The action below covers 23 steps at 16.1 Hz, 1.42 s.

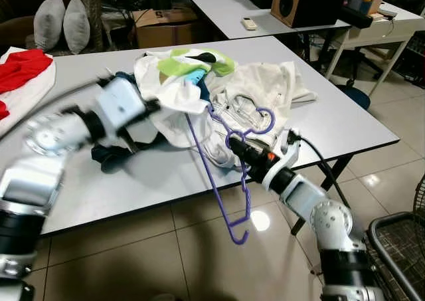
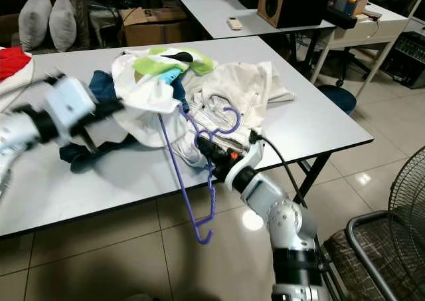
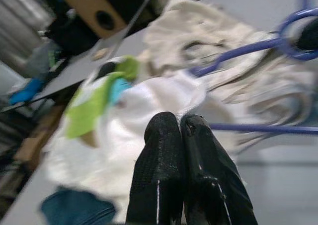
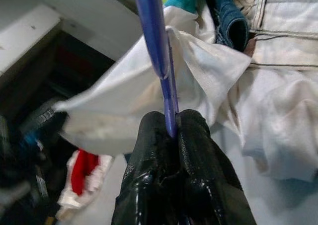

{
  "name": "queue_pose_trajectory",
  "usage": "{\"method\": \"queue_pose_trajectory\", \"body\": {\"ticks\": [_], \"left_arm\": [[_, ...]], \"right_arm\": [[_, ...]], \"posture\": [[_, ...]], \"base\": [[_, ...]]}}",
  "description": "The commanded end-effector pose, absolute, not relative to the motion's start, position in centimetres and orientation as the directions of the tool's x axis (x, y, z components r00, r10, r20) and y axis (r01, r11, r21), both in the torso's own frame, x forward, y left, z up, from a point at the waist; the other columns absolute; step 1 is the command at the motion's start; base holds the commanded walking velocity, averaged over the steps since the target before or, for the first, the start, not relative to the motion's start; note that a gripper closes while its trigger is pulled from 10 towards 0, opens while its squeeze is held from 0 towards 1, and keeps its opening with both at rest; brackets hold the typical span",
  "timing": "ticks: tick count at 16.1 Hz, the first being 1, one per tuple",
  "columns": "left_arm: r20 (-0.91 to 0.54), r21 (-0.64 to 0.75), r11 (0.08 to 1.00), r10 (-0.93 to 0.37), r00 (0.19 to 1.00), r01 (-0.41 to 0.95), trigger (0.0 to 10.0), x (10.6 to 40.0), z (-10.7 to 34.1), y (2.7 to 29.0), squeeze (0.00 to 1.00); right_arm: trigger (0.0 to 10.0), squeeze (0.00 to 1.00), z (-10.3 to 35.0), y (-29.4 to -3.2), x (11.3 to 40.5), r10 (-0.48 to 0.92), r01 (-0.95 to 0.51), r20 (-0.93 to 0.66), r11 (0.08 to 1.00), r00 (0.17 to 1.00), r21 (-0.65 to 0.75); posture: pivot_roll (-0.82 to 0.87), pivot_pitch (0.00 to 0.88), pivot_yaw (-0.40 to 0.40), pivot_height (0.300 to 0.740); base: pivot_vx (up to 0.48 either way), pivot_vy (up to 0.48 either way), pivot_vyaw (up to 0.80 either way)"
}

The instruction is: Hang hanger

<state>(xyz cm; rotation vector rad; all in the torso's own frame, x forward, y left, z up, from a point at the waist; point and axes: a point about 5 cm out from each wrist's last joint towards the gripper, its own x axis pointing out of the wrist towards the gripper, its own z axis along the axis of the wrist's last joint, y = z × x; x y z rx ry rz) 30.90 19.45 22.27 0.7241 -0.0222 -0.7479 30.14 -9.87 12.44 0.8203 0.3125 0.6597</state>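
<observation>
On the left side of the bench, my left hand is blurred and reaches into the heap of clothes; its two black fingers are pressed together, and I judge they pinch the edge of the white cotton shirt with the green and blue print. Beyond it lies a cream jacket and a bit of dark blue cloth. At the bench's near edge, my right hand is clamped tight on the thin purple plastic hanger; its long bar slants up under the shirt, and one end dangles below the bench top, over the tiled floor. I read this as the threading step: the hanger is going into the shirt. Next I'd need the left hand to hold the shirt open while the right works the hanger's shoulder inside.
</observation>
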Motion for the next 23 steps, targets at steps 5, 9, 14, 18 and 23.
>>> {"method": "queue_pose_trajectory", "body": {"ticks": [5, 9, 14, 18, 23], "left_arm": [[-0.291, 0.611, 0.497, -0.582, 0.759, 0.616, 0.0, 30.5, 20.4, 19.6, 0.0], [-0.34, 0.53, 0.484, -0.632, 0.697, 0.697, 0.0, 29.1, 18.9, 19.0, 0.0], [-0.297, 0.443, 0.508, -0.695, 0.655, 0.739, 0.0, 28.7, 16.3, 14.2, 0.0], [-0.25, 0.335, 0.558, -0.725, 0.642, 0.76, 0.0, 28.3, 16.4, 13.0, 0.0], [-0.228, 0.197, 0.628, -0.718, 0.658, 0.753, 0.0, 28.3, 17.4, 15.3, 0.0]], "right_arm": [[10.0, 0.0, 11.5, -8.4, 32.8, 0.579, -0.233, -0.084, 0.451, 0.811, 0.862], [10.0, 0.0, 12.2, -7.2, 34.9, 0.45, -0.086, -0.073, 0.324, 0.89, 0.942], [10.0, 0.0, 15.4, -3.9, 37.2, 0.321, -0.014, -0.03, 0.134, 0.947, 0.991], [10.0, 0.0, 17.7, -3.2, 38.0, 0.276, -0.095, 0.106, -0.052, 0.955, 0.994], [10.0, 0.0, 18.9, -3.4, 38.3, 0.258, -0.196, 0.206, -0.066, 0.944, 0.978]], "posture": [[0.01, 0.0, -0.025, 0.74], [0.03, 0.0, -0.024, 0.74], [0.05, 0.0, -0.024, 0.74], [0.06, 0.0, -0.023, 0.74], [0.07, 0.0, -0.033, 0.74]], "base": [[0.0, 0.0, 0.0], [0.0, 0.0, 0.0], [0.0, 0.0, 0.0], [0.0, 0.0, 0.0], [0.0, 0.0, 0.0]]}}
